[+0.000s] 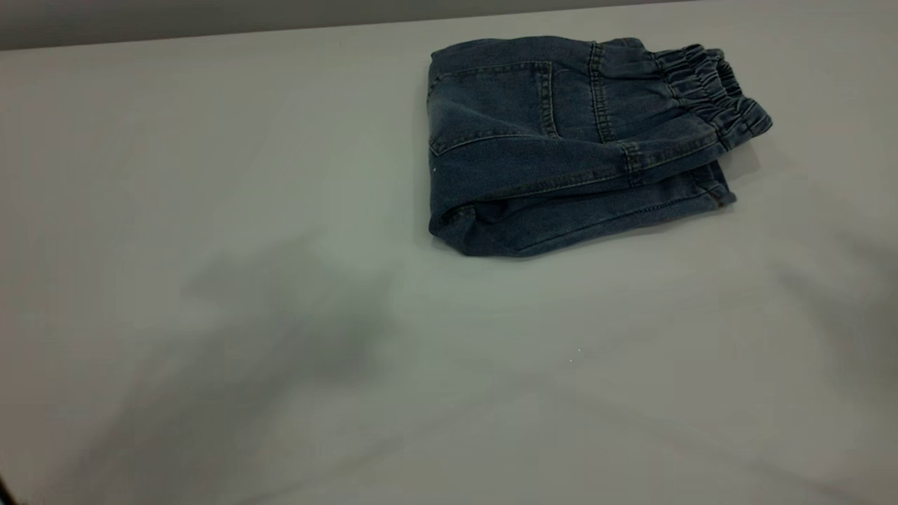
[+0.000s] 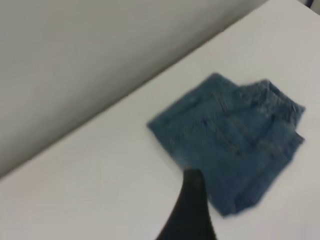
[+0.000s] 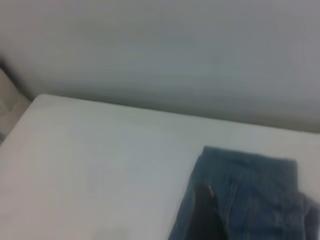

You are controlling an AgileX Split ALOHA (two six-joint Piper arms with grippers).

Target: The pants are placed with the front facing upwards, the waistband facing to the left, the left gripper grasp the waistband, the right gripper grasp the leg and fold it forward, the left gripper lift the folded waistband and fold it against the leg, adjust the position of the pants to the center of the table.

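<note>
Left gripper point(image 2: 187, 207): one dark finger visible in its wrist view; whether the fingers stand apart or together cannot be determined. Right gripper's state likewise cannot be determined. The finger hangs above the table point(image 1: 280, 315), clear of the pants point(image 1: 568, 147). One pair of pants, folded, lies toward the far right of the table, waistband point(image 1: 712, 88) at its right end, back pocket point(image 1: 491, 105) uppermost. A plain wall stands beyond

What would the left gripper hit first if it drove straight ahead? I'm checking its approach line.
Probably the pants: the left gripper's one visible finger aims at their near edge, with bare table around. Depth is unclear.
</note>
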